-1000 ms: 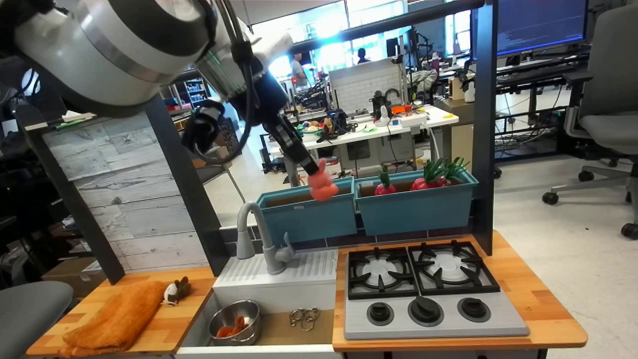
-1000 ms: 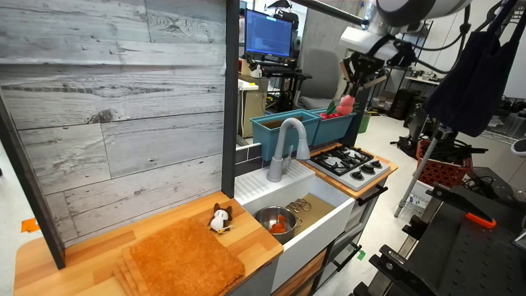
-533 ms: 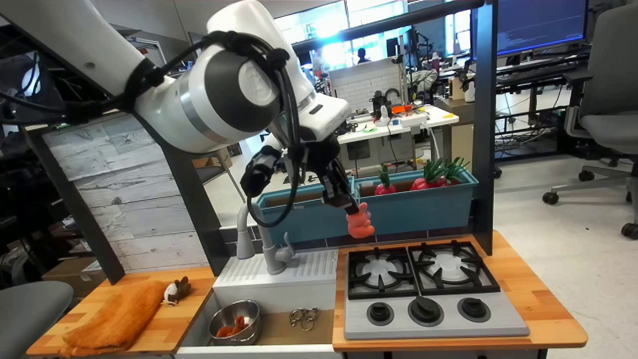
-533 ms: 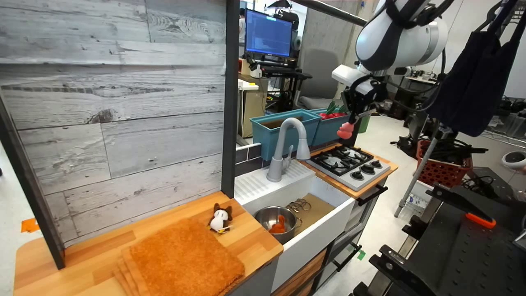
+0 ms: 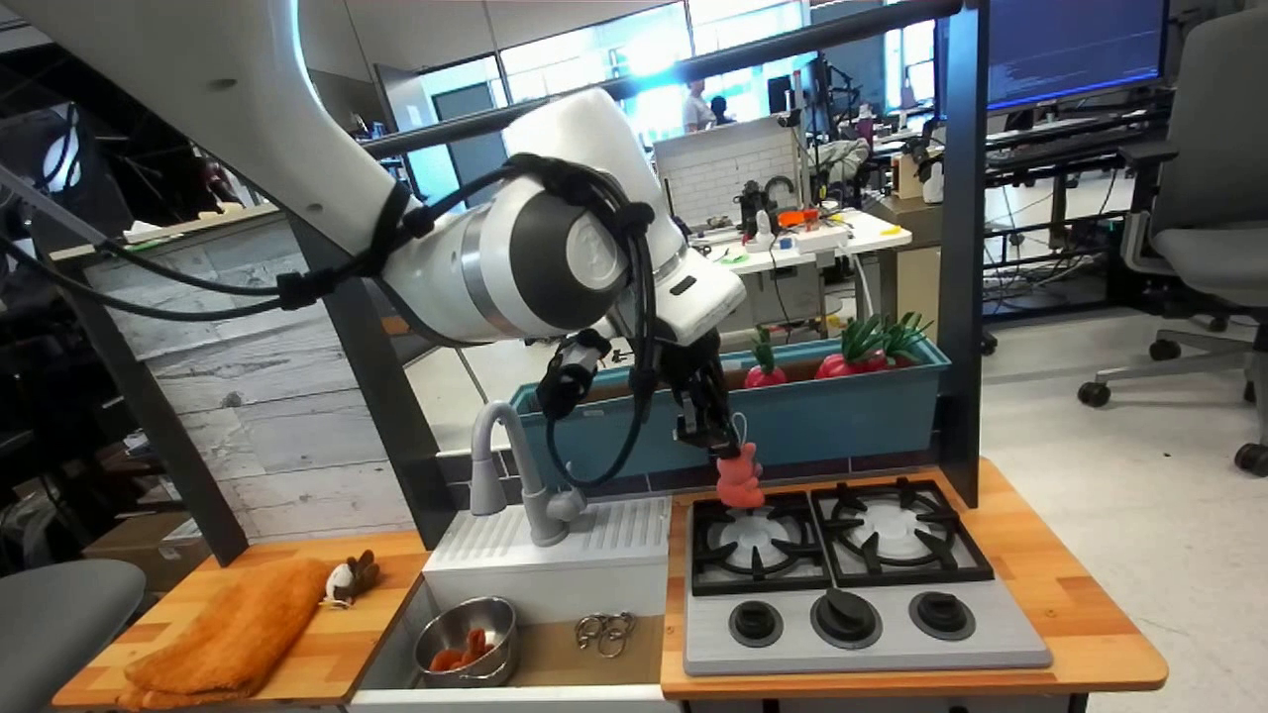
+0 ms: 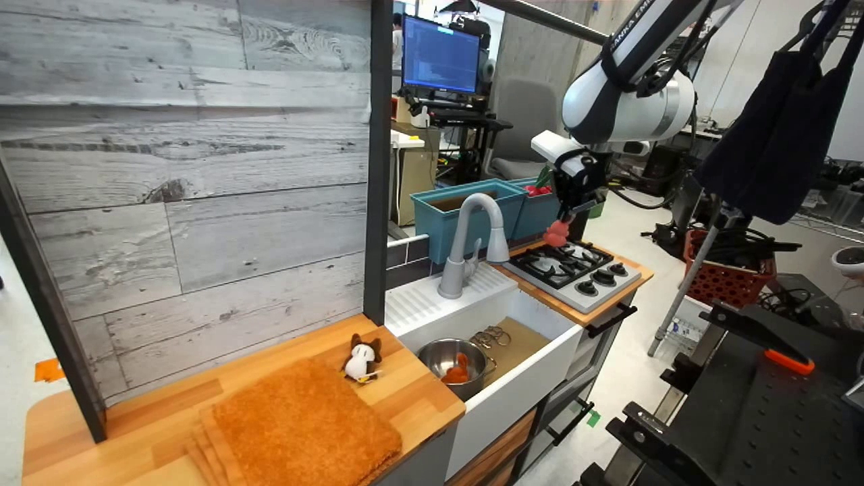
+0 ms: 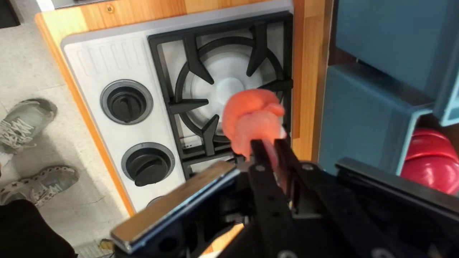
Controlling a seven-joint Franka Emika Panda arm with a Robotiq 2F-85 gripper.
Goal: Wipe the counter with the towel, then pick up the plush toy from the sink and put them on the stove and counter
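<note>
My gripper [image 5: 731, 452] is shut on a pink-orange plush toy [image 5: 739, 481], which hangs below the fingertips over the rear of the stove [image 5: 788, 616]. In the wrist view the toy [image 7: 252, 116] sits in front of a burner, between the fingertips [image 7: 269, 148]. The toy looks to be above the grates. The orange towel [image 6: 304, 425] lies folded on the wooden counter [image 6: 155, 439]. A white and brown plush toy [image 6: 361, 361] lies beside it. In the white sink [image 5: 565, 594], an orange thing [image 5: 463, 654] lies in a metal pot.
The metal pot [image 6: 432, 358] and several metal rings [image 5: 605, 632] are in the sink. A grey faucet [image 5: 485, 475] rises behind it. Teal planters [image 5: 832, 416] with red radishes stand behind the stove, close to the gripper. A dark post [image 5: 961, 297] stands at the back corner.
My gripper has moved down and, in an exterior view, to the right with the plush toy, from in front of the planters to over the rear of the stove. Other things have stayed put.
</note>
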